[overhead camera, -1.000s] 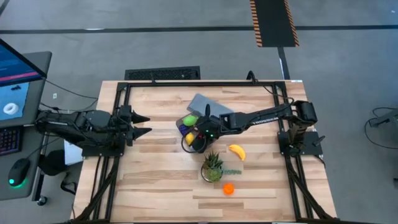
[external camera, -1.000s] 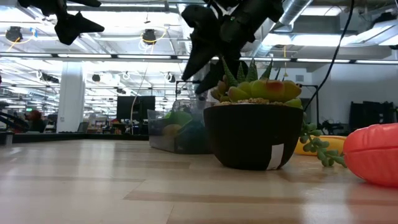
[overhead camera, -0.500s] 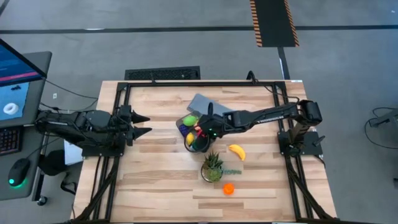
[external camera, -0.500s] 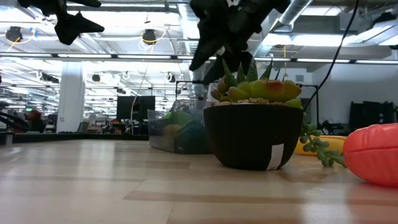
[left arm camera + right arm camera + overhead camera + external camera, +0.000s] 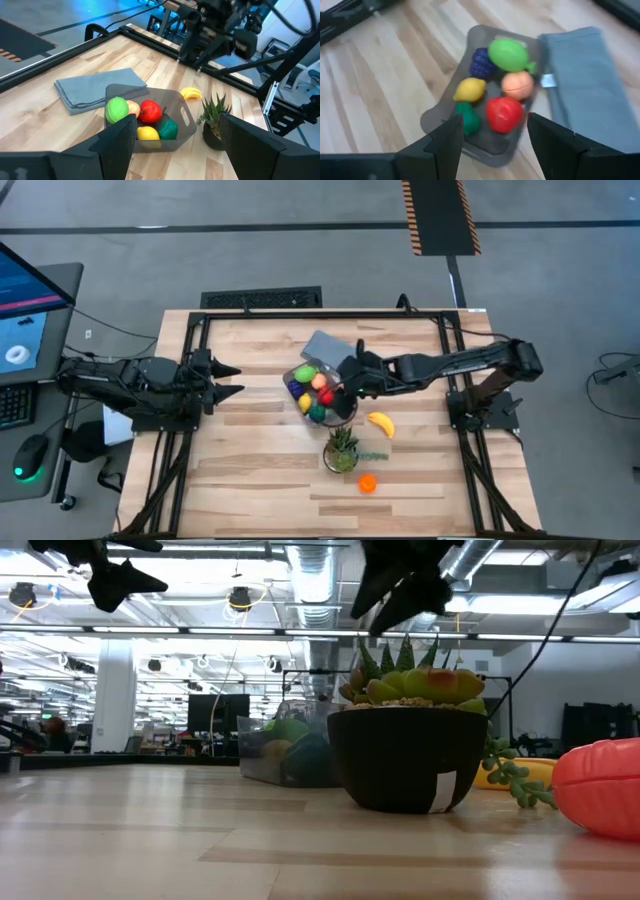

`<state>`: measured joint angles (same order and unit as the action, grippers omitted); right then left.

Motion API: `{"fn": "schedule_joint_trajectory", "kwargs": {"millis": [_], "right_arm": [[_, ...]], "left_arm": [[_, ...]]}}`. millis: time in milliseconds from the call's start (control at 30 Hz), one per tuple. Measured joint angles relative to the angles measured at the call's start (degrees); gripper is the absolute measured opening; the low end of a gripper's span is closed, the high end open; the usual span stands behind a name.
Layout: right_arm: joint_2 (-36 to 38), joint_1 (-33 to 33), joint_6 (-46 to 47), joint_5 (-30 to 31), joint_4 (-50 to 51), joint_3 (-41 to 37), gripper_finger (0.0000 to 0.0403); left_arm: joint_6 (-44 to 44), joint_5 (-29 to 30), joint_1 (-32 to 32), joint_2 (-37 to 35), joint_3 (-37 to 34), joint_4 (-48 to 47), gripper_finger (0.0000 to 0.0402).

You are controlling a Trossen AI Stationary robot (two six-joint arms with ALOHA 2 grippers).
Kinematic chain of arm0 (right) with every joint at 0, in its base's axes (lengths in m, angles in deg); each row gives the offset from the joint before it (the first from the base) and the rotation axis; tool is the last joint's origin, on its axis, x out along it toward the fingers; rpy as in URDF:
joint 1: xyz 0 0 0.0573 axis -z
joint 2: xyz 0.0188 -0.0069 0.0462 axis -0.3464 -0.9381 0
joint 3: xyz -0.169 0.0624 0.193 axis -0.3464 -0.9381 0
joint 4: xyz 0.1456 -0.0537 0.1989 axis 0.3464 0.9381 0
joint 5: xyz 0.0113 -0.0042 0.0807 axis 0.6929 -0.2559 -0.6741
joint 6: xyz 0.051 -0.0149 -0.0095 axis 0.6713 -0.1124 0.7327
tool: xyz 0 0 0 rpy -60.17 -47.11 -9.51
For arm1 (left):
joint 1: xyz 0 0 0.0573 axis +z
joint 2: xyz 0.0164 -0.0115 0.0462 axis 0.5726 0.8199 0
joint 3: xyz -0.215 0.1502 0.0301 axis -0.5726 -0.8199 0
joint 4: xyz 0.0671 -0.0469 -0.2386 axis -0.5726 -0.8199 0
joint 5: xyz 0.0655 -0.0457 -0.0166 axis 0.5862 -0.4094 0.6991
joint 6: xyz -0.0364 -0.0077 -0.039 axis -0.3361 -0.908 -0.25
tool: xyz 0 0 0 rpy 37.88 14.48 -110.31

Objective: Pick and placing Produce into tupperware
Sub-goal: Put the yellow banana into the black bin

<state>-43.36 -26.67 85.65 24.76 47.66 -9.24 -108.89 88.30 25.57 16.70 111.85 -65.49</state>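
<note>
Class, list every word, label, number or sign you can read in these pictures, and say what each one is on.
No text can be read.
White sticker on the plant pot: blank or too small to read.
White tag on the grey cloth: blurred.
Monitor screen: print too small.
Striped floor panel: hazard stripes only, no words.

We see tupperware (image 5: 342, 412) mid-surface: clear greyish tub, rounded corners, upright, set at angle. Inside we count six produce pieces: green fruit (image 5: 507, 55), purple grapes (image 5: 480, 63), peach-orange fruit (image 5: 517, 84), yellow lemon (image 5: 468, 90), red piece (image 5: 503, 114), dark green piece (image 5: 468, 119), packed touching. Outside tub: yellow banana (image 5: 381, 423) lying flat near tub; orange piece (image 5: 367, 483) well apart, toward surface's front edge.
</note>
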Motion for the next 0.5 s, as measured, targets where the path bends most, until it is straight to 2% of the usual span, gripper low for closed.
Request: {"fn": "schedule_joint_trajectory", "kwargs": {"millis": [200, 500], "right_arm": [[3.95, -2.34, 4.51, 4.71, 8.02, -0.95, 0.0245], [10.83, -8.71, 14.23, 9.26, 9.61, -8.27, 0.0245]], "left_arm": [[-0.01, 0.02, 0.00, 0.01, 0.00, 0.00, 0.0269], [0.44, 0.06, 0.00, 0.02, 0.00, -0.32, 0.0269]]}}
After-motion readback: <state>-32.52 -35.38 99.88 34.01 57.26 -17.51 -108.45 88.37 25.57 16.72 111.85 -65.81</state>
